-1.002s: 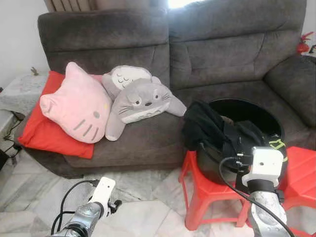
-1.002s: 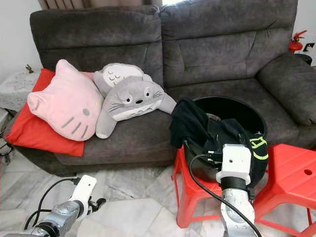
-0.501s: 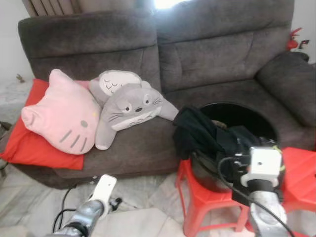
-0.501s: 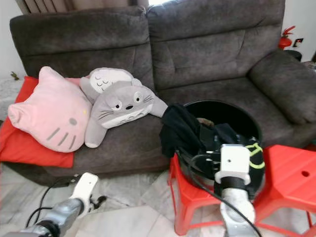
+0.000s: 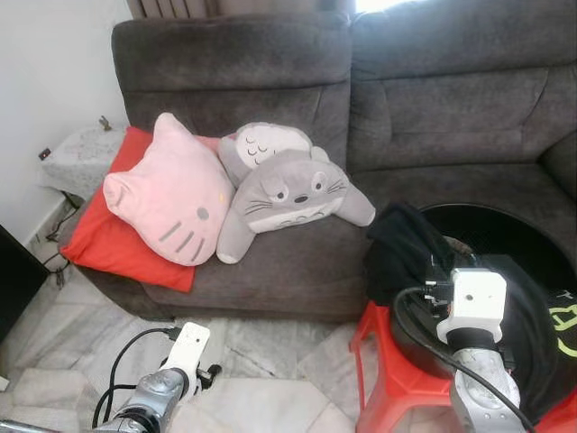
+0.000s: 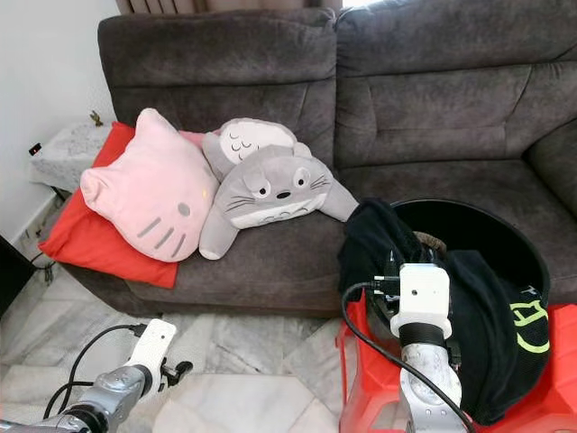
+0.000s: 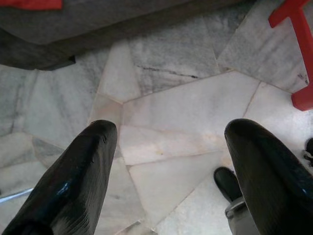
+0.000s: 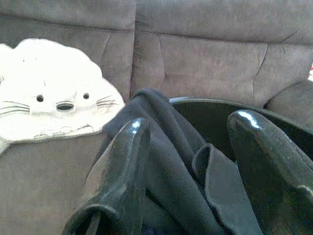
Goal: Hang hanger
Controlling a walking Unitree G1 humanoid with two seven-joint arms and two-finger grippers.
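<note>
While no hanger is visible to us, right gripper [image 8: 186, 171] hovers spread and empty over black clothes [image 6: 478, 307] draping basin [image 6: 505, 236] on red stool [image 5: 388, 379]. We'd search basin before reaching. Left gripper [image 7: 168, 161] splayed, idle above floor [image 7: 171, 103].

Sofa corner, counted

One grey sofa [image 6: 406, 108] carries three cushions: one pink cat face [image 6: 149, 200], one grey whiskered creature [image 6: 270, 194], one red [image 6: 77, 236]. At five o'clock sit one black tub [image 6: 505, 236], one black garment [image 6: 491, 316] and two red stools [image 5: 392, 383].
</note>
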